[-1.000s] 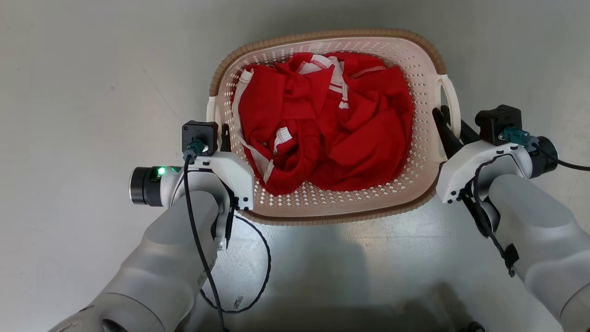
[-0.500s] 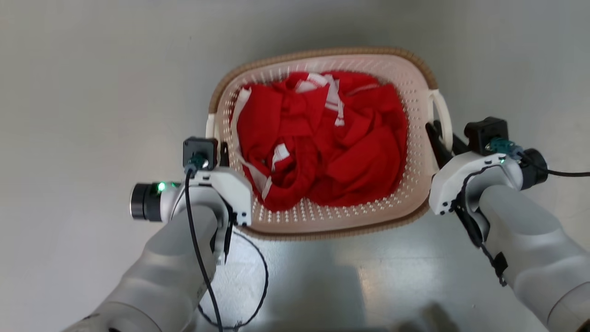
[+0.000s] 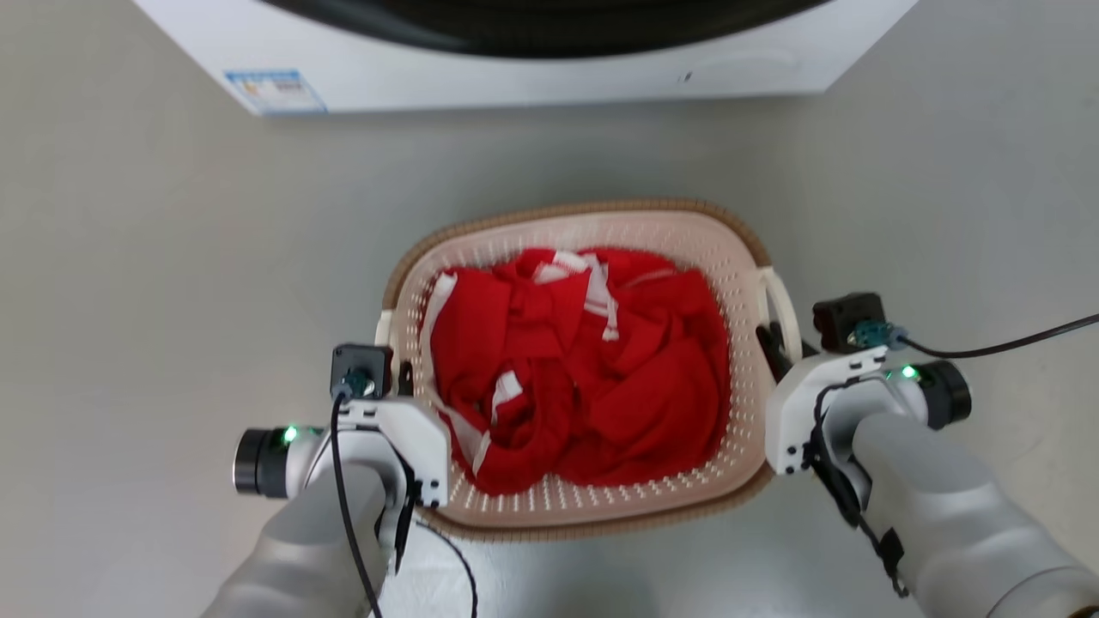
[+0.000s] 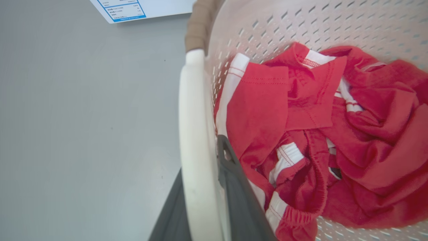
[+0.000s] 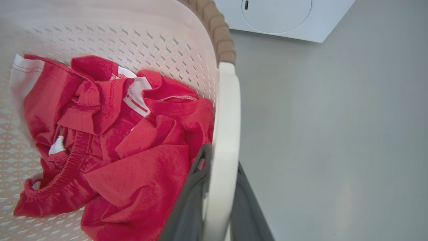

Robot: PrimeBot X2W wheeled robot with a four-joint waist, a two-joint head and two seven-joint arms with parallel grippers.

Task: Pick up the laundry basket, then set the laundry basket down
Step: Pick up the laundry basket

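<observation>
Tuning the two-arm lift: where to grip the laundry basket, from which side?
Take the laundry basket by its white side handles, left hand and right hand one each, from the robot's end, fingers straddling each. Slim, opposite: likely balanced.

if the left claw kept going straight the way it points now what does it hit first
Shut on the white handle, the left claw would slide along it and probably meet the brown rim at the handle's end first; the washing machine stands farther on.
</observation>
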